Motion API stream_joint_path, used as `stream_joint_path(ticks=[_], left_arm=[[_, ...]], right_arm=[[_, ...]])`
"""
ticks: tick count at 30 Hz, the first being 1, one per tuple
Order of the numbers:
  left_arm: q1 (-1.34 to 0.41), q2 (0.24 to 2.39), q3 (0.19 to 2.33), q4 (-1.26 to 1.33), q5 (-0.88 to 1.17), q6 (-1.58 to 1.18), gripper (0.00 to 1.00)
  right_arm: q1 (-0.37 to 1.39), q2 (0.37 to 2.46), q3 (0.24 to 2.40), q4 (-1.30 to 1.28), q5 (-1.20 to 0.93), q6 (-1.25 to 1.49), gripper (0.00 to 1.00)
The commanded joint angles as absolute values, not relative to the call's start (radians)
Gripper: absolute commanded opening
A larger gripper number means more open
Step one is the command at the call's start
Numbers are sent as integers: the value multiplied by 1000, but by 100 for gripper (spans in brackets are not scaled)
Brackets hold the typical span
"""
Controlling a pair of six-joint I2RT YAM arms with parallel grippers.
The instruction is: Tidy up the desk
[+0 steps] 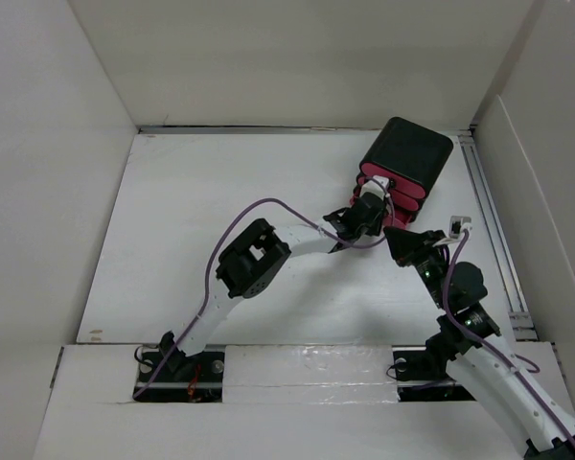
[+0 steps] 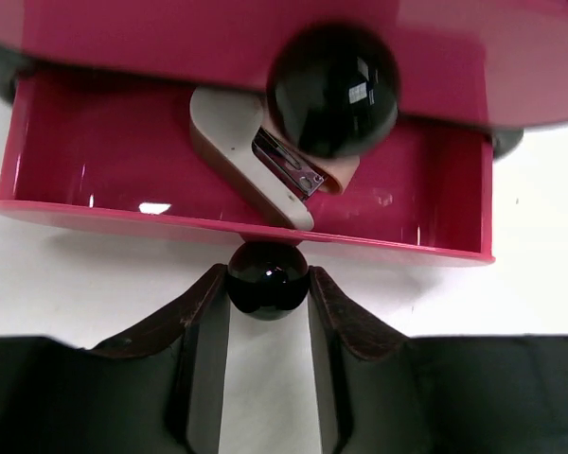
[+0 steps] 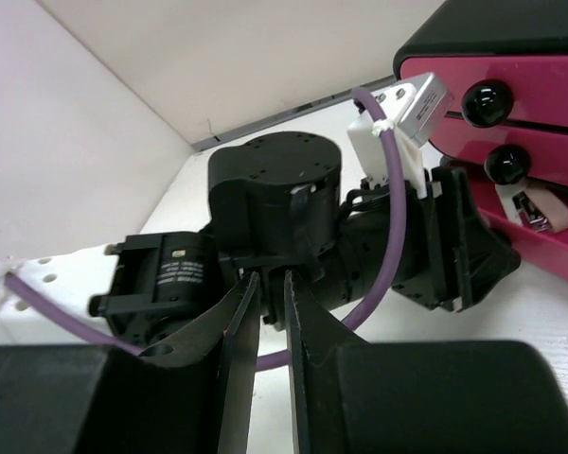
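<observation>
At the pulled-out pink drawer (image 2: 95, 161), left gripper (image 2: 268, 276) releases its black knob (image 2: 268, 284); right gripper (image 3: 270, 281) hangs slightly parted.

— Where does the drawer box (image 1: 409, 153) stand?
— On the desk (image 1: 201, 211), at its far right, close to the back wall (image 1: 297, 57).
— And its drawers?
— Stacked one above another. The lowest, the open drawer (image 2: 170, 222), sticks out toward the near edge. A stapler (image 2: 241, 156) lies in it near the middle, partly under the upper knob (image 2: 333, 90) of the drawer above.
— What is in front of the open drawer?
— Its own lower knob (image 2: 267, 277), at the middle of its front. The left gripper (image 2: 267, 284) is just before it, one finger touching each side.
— And the right gripper (image 3: 268, 284)?
— Right of the left one and nearer, in front of the box and apart from it, facing the left arm's wrist (image 3: 275, 189).
</observation>
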State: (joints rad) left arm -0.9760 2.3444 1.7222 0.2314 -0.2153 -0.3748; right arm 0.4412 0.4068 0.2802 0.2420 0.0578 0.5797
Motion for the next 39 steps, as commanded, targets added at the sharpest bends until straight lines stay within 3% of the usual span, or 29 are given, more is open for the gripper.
stream_joint_path(ticks=[1,4,10,14,16,31,39], left_arm=[[-974,2368,1831,245,-195,-410,29],[-963,2405,1877,233,-176,-431,40],[-954,2437,1905,225,-207,-452,48],[-954,2444,1908,229,-252,-459,60],[-954,2456,1914,238,-279,-460,72],[-954,2513,2037,178,-270,-460,86],[-963,2320,1722,365,-238,-459,87]], right_arm=[[451,397,298,268,74,575,22],[451,397,299,267,72,575,22],[451,397,299,267,69,577,23],[451,405,298,271,68,577,23],[451,410,295,276,69,577,23],[451,430,293,288,69,575,23],[451,431,293,287,77,572,23]])
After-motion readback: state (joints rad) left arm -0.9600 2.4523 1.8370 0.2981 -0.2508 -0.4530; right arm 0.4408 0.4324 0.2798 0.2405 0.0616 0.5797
